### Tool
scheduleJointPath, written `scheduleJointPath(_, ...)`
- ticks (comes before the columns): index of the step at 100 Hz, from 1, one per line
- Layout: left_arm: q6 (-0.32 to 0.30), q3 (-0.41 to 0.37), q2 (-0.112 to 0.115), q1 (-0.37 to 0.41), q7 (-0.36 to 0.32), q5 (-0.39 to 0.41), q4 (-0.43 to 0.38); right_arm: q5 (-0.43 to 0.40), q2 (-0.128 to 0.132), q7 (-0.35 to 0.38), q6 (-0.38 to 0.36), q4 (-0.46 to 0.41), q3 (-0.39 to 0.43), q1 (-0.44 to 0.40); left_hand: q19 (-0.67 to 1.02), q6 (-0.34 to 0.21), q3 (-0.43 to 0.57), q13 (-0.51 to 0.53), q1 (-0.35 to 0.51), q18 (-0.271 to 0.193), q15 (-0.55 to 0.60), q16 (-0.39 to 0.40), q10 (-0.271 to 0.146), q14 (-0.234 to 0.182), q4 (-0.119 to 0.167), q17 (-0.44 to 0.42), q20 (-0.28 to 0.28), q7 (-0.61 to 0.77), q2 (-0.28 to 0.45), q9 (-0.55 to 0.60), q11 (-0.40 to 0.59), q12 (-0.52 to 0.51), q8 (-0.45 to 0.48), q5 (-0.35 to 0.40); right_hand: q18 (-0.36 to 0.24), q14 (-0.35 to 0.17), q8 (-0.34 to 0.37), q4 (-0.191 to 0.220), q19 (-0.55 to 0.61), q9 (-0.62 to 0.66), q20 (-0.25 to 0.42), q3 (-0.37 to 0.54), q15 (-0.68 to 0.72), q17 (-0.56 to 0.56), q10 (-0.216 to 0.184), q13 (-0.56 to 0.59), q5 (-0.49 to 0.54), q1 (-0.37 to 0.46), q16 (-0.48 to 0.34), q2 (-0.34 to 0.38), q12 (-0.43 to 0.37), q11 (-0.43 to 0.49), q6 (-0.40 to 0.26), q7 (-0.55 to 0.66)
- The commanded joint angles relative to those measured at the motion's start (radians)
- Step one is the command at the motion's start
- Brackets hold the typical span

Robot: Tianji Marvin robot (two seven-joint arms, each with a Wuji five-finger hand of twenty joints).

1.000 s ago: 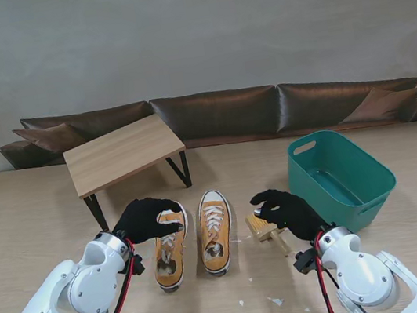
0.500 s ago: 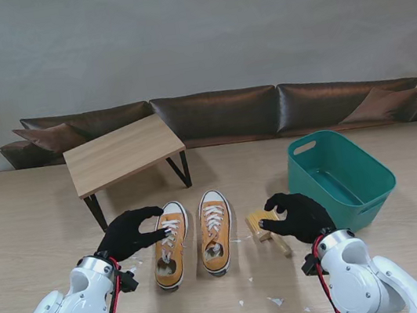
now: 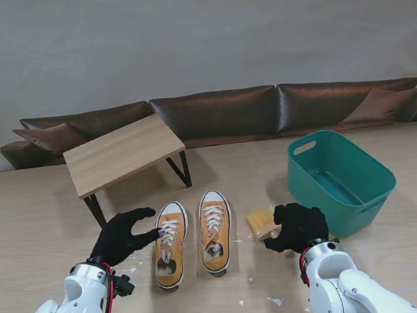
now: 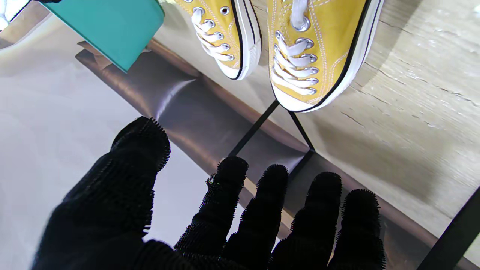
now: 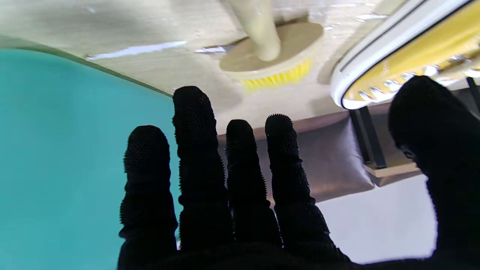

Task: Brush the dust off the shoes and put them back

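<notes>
Two yellow canvas sneakers stand side by side, toes pointing away from me: the left shoe [image 3: 167, 246] [image 4: 318, 48] and the right shoe [image 3: 215, 231] [image 4: 221, 33] [image 5: 405, 48]. A wooden brush [image 3: 262, 223] [image 5: 273, 52] with yellow bristles lies just right of them. My left hand [image 3: 122, 235] [image 4: 225, 217] hovers left of the left shoe, fingers spread, holding nothing. My right hand [image 3: 297, 226] [image 5: 243, 195] hangs over the brush's handle end, fingers extended and apart from it. The handle is hidden in the stand view.
A teal basket [image 3: 340, 177] [image 4: 108, 26] [image 5: 56, 150] stands close on the right of the brush. A small wooden table [image 3: 121, 153] on black legs sits behind the shoes on the left. Small white scraps [image 3: 276, 301] lie on the tabletop near me. A brown sofa [image 3: 218, 114] lines the back.
Both hands pulled back toward me. The left hand left the left shoe and moved to its left. The right hand slid from over the brush head to its handle end.
</notes>
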Motion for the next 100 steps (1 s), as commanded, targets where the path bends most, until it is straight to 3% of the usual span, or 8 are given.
scheduleJointPath(1, 0.004, -0.004, -0.005, 0.010, -0.013, 0.003, -0.010, -0.003, -0.003, 0.003, 0.014, 0.026, -0.013, 0.002, -0.039, 0.008, -0.022, -0.045, 0.027, 0.012, -0.016, -0.004, 0.011, 0.021, 0.034, -0.007, 0.015, -0.001, 0.046, -0.028, -0.007, -0.003, -0.001, 0.008, -0.028, -0.021, 0.012, -0.030, 0.066, 0.032, 0.021, 0.044, 0.041, 0.070, -0.027, 0.051, 0.036, 0.000, 0.021, -0.067, 0.026, 0.031, 0.013, 0.026)
scheduleJointPath(22, 0.002, -0.013, -0.004, 0.020, -0.013, 0.006, -0.017, 0.004, -0.021, -0.076, 0.086, 0.115, -0.073, 0.046, -0.047, 0.010, -0.028, -0.045, 0.030, 0.012, -0.018, -0.004, 0.015, 0.021, 0.035, -0.008, 0.027, 0.004, 0.053, -0.020, -0.005, -0.002, 0.003, 0.023, -0.029, -0.043, 0.010, -0.039, 0.126, 0.090, 0.025, 0.077, 0.087, 0.149, -0.027, 0.131, 0.068, 0.001, 0.031, -0.098, 0.027, 0.033, 0.004, 0.031)
scheduleJointPath(74, 0.001, -0.006, 0.000, 0.006, -0.039, -0.007, -0.001, 0.029, -0.052, -0.166, 0.193, 0.268, -0.190, 0.133, -0.060, 0.019, -0.039, -0.038, 0.039, 0.013, -0.013, 0.000, 0.022, 0.031, 0.038, -0.010, 0.043, 0.010, 0.064, -0.012, -0.003, 0.002, 0.011, 0.039, -0.035, -0.078, -0.026, -0.031, 0.190, 0.173, 0.011, 0.103, 0.174, 0.247, -0.024, 0.254, 0.074, 0.033, 0.051, -0.087, 0.017, 0.035, 0.014, 0.004)
scheduleJointPath(100, -0.001, -0.001, 0.000, -0.001, -0.042, -0.014, 0.005, 0.052, -0.073, -0.222, 0.214, 0.354, -0.236, 0.176, -0.062, 0.022, -0.046, -0.028, 0.041, 0.017, -0.007, 0.004, 0.025, 0.039, 0.039, -0.007, 0.048, 0.014, 0.074, 0.002, 0.001, 0.006, 0.014, 0.048, -0.049, -0.101, -0.033, -0.012, 0.224, 0.220, 0.004, 0.180, 0.221, 0.275, -0.032, 0.285, 0.119, 0.105, 0.063, -0.060, 0.017, 0.044, -0.017, 0.029)
